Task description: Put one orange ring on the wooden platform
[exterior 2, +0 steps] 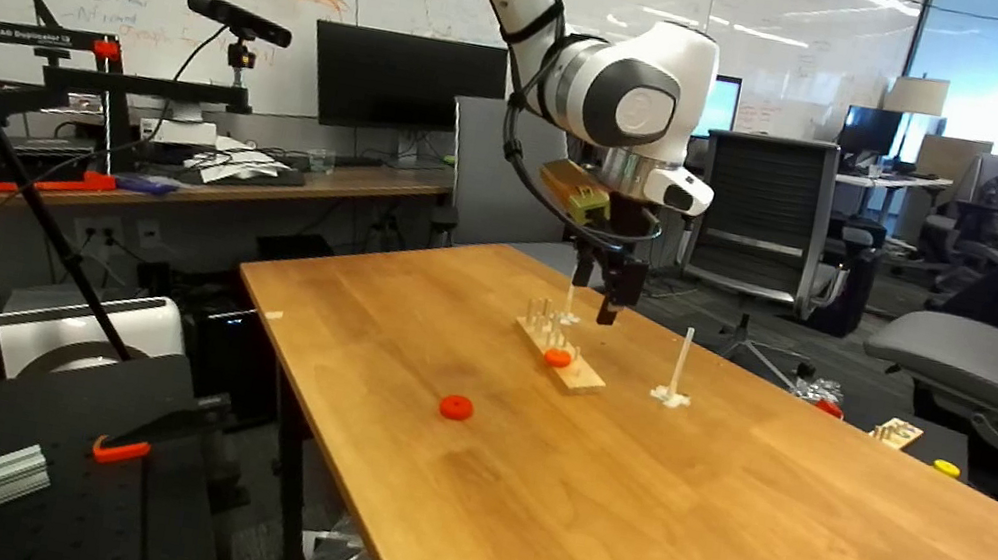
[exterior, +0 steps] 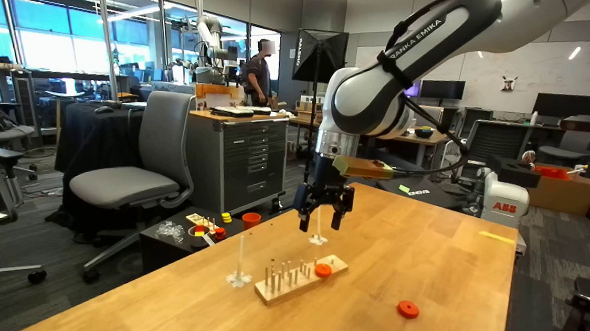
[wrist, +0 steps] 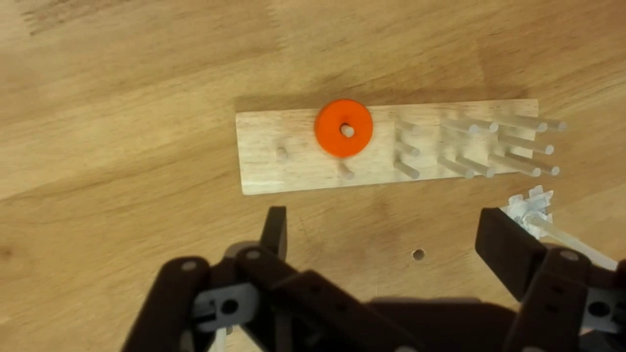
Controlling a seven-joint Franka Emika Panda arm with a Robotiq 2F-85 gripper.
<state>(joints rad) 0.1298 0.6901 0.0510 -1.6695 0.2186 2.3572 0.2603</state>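
Observation:
The pale wooden platform (exterior: 339,263) with several thin upright pegs lies on the tabletop; it also shows in an exterior view (exterior 2: 582,378) and in the wrist view (wrist: 259,142). One orange ring (wrist: 343,147) sits on the platform around a peg; this ring is visible in both exterior views (exterior: 323,270) (exterior 2: 558,358). A second orange ring (exterior: 408,310) lies flat on the tabletop, apart from the platform, also seen in an exterior view (exterior 2: 456,408); it is outside the wrist view. My gripper (wrist: 381,230) is open and empty above the table beside the platform, seen in both exterior views (exterior: 320,224) (exterior 2: 595,298).
Two tall thin rods stand taped to the tabletop near the platform, a rod (exterior: 241,259) by one end and another rod (exterior 2: 680,366) behind it. A low black side table (exterior: 162,252) beside the tabletop holds another pegged slab, an orange cup (exterior: 251,220) and yellow rings (exterior: 226,217).

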